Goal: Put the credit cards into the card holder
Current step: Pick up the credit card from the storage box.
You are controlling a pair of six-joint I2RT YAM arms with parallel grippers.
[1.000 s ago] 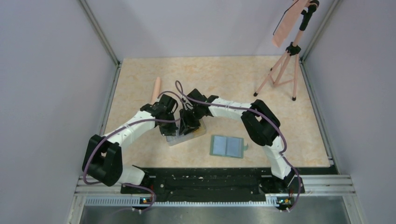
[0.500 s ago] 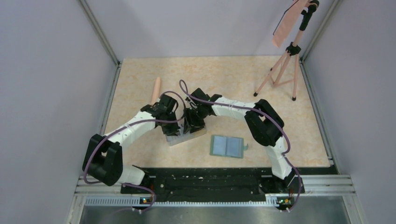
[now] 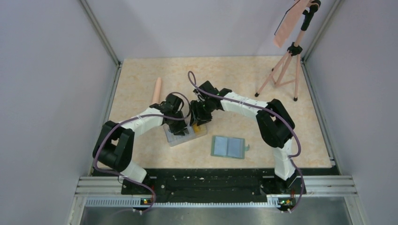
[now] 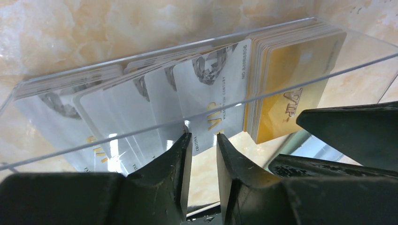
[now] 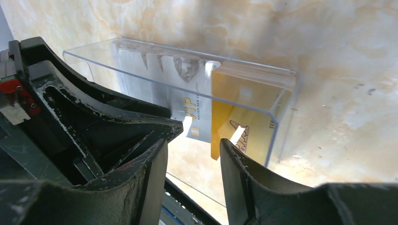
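Observation:
The credit cards stand in a clear plastic box: whitish-blue ones fanned on the left, a yellow stack on the right, with the same yellow cards in the right wrist view. My left gripper hovers just over the box's near wall, open by a narrow gap with nothing in it. My right gripper is open and empty above the box's other side. Both grippers meet over the box, left gripper and right gripper. The green card holder lies open flat to the right.
A pink stick lies at the back left of the table. A pink tripod holding a card-like panel stands at the back right. The metal rail with the arm bases runs along the near edge.
My left gripper's jaws have opened from shut, and the right ones widened a little. Both grippers have shifted a little and are still over the box.

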